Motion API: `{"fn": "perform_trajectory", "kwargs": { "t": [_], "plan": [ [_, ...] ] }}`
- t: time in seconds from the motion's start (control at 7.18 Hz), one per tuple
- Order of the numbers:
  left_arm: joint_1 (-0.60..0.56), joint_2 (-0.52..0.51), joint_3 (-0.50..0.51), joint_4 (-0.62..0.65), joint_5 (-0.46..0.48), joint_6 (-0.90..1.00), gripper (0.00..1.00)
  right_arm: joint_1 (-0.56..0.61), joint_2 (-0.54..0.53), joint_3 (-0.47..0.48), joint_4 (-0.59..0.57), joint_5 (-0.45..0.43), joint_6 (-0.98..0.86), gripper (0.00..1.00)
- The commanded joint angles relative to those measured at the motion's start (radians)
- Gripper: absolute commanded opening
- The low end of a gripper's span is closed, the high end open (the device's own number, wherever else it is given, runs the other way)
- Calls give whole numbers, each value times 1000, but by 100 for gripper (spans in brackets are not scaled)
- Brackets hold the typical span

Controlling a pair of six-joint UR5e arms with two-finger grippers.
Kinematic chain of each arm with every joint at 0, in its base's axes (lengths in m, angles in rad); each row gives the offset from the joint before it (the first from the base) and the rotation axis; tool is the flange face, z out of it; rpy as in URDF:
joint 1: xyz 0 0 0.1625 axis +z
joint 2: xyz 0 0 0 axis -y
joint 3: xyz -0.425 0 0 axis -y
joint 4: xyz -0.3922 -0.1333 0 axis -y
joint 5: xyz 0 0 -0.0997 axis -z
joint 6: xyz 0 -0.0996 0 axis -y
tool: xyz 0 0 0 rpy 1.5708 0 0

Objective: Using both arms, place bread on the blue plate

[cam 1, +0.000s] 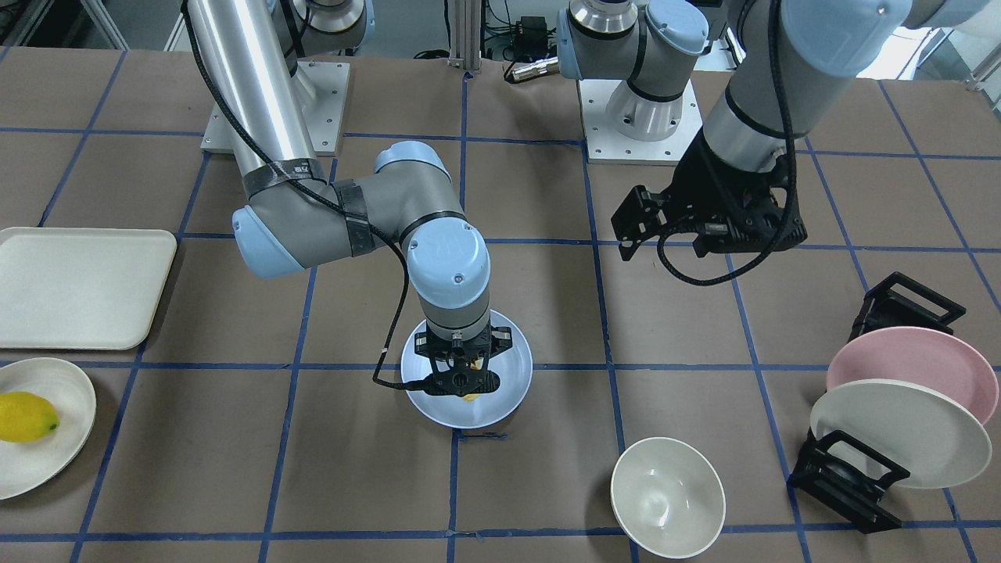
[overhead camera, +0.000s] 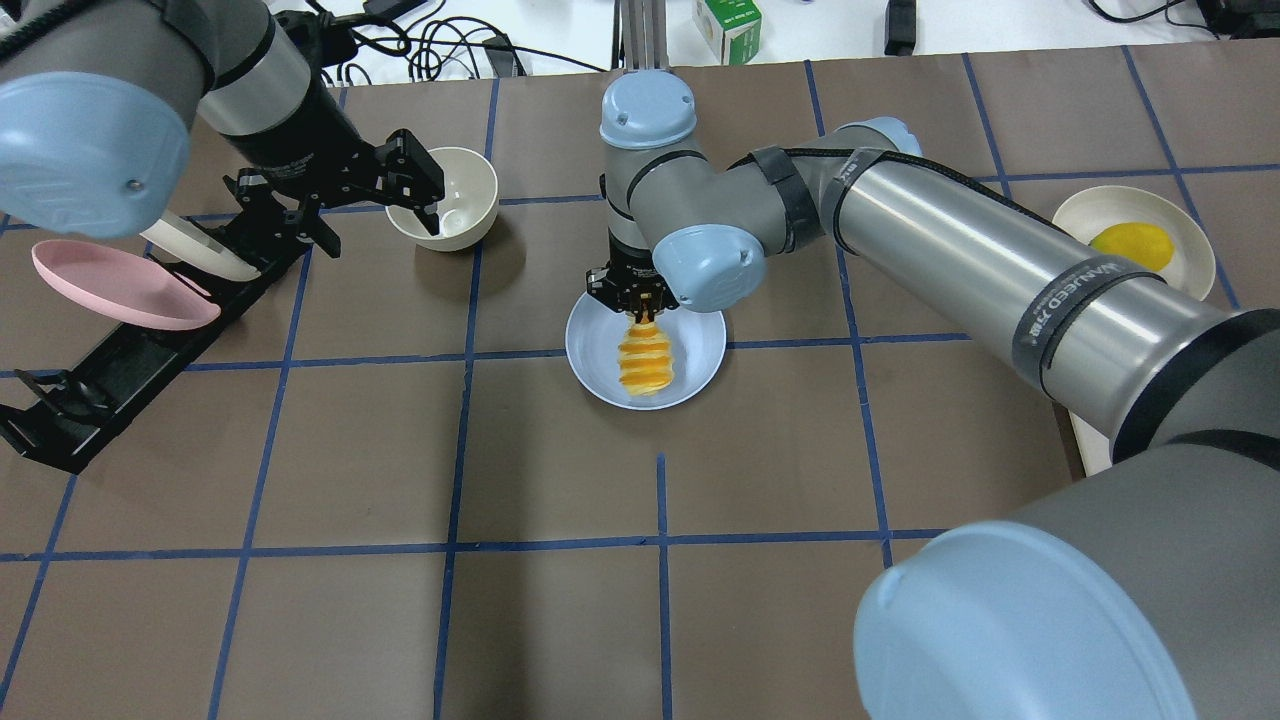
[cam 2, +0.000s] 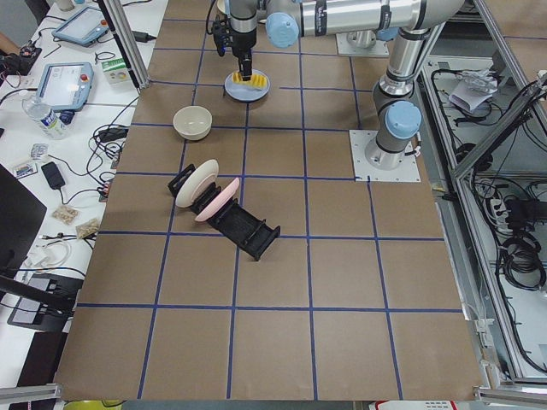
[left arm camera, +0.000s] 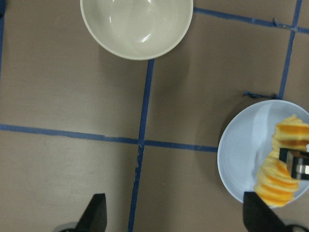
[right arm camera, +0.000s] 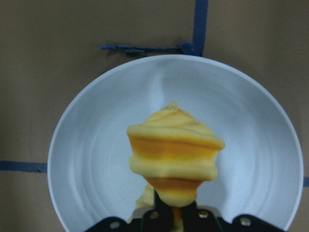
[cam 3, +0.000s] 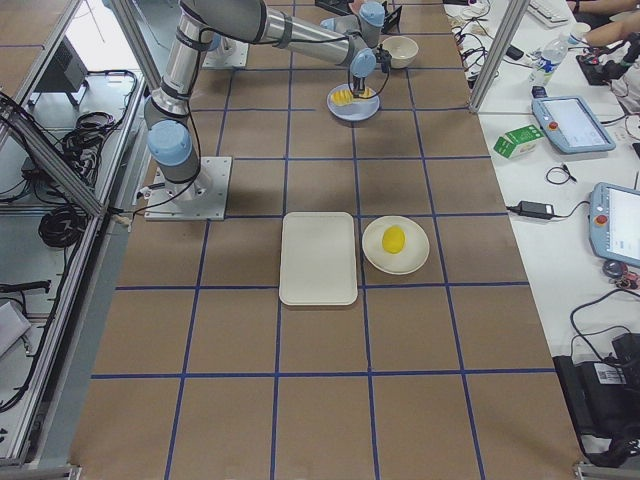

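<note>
Your right fingers [right arm camera: 160,216] pinch the bread's [right arm camera: 174,145] middle over the plate [right arm camera: 91,150]; lower till it lies flat, then let go. Your left fingers [left arm camera: 96,215] gape empty.

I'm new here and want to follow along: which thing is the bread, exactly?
Look at the middle of the brown table, where the one blue plate sits. The bread is the ridged yellow-orange loaf over that plate, its middle pinched in the right gripper. Unlike the smooth lemon on a cream plate far off to the side, it is long and segmented.
</note>
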Motion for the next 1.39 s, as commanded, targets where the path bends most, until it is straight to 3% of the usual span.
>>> {"fn": "perform_trajectory", "kwargs": {
  "t": [0.0,0.28,0.7,0.97,1.25],
  "plan": [
    [-2,59,6,-23,53,27,100,0,1,8,-1,1,-3,70],
    [1,71,16,-185,50,28,100,2,9,11,-2,1,-4,80],
    [-5,64,27,-135,64,27,100,0,-11,-1,1,1,-4,85],
    [-28,58,44,-110,64,69,100,-30,-107,-4,39,-18,-7,100],
    [-28,61,44,-104,64,71,100,-129,-217,-6,160,-3,-13,100]
  ]
}}
